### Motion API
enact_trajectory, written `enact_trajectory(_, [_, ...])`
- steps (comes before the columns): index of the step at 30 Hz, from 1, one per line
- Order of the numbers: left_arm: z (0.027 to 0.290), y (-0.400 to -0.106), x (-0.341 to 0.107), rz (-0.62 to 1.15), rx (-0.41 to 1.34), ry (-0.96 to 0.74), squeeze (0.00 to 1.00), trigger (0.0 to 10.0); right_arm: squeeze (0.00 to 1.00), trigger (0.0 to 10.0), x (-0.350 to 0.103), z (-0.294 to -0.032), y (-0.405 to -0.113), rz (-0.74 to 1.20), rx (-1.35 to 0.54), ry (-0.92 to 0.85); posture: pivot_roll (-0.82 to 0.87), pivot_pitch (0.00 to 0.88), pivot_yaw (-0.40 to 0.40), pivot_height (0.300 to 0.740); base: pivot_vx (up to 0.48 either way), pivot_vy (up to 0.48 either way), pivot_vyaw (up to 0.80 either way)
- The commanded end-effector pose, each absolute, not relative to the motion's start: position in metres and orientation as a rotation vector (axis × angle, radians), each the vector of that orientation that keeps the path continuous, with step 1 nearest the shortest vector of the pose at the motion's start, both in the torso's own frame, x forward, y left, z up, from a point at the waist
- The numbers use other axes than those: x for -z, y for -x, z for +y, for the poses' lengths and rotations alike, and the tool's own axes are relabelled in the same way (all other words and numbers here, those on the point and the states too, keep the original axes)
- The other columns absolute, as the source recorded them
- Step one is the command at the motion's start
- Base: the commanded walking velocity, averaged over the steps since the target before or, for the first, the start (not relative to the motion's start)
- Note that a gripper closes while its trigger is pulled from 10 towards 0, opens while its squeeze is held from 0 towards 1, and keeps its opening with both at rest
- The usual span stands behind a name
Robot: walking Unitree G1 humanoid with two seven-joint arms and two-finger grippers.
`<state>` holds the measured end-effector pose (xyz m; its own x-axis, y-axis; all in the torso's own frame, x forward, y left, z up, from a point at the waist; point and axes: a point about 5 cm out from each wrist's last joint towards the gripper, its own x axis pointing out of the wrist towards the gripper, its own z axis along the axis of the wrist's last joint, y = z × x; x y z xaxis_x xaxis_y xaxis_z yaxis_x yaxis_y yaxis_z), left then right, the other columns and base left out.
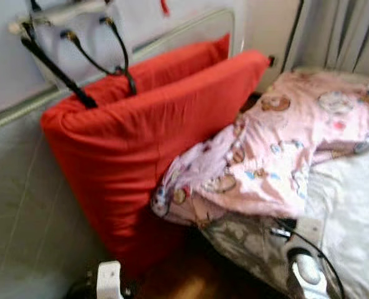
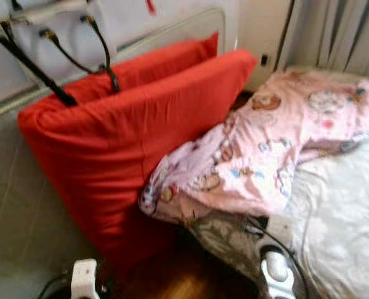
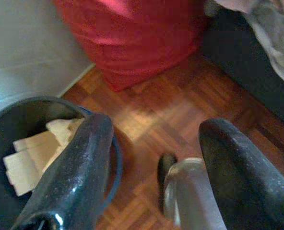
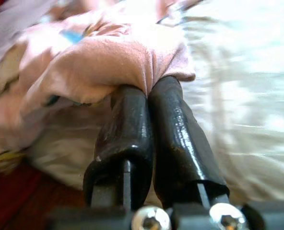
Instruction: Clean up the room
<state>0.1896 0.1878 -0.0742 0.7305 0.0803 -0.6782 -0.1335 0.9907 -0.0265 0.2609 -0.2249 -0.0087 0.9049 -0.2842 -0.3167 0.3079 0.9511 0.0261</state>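
A pink blanket (image 1: pixel 278 149) printed with bears lies crumpled across the bed (image 1: pixel 353 218), one corner hanging over the side toward the floor. In the right wrist view my right gripper (image 4: pixel 149 93) is shut on a fold of this pink blanket (image 4: pixel 108 57), the cloth bunched over both fingertips. My left gripper (image 3: pixel 156 134) hangs open low over the wooden floor (image 3: pixel 180 105), beside a dark round bin (image 3: pixel 17 108) holding pale paper scraps (image 3: pixel 31 153). Nothing is between its fingers.
A big red folded mattress leans against the wall left of the bed. A pale bag with black straps (image 1: pixel 78 37) hangs on a rail above it. Grey curtains (image 1: pixel 340 31) hang at the back right. White sheet covers the bed's right part.
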Motion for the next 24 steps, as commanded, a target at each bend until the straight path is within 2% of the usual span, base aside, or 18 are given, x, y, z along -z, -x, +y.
enact_trajectory(1, [0.1954,-0.1874,0.0742,0.748,-0.125,0.050,0.00,10.0,0.00,10.0,0.0077,-0.2166,-0.2633,0.300,0.293,-0.092,0.00,0.016,0.066,0.740,-0.274,0.000,0.00])
enact_trajectory(6, [0.1955,-0.1878,0.0740,0.747,-0.125,0.049,0.00,10.0,0.00,10.0,0.0053,-0.2172,-0.2642,0.280,0.301,-0.074,0.00,0.016,0.066,0.740,-0.275,0.000,0.00])
enact_trajectory(24, [0.1956,-0.1860,0.0755,0.764,-0.128,0.034,0.00,10.0,0.00,10.0,0.0009,-0.2215,-0.2648,0.247,0.324,-0.034,0.00,0.017,0.066,0.740,0.000,0.000,0.00])
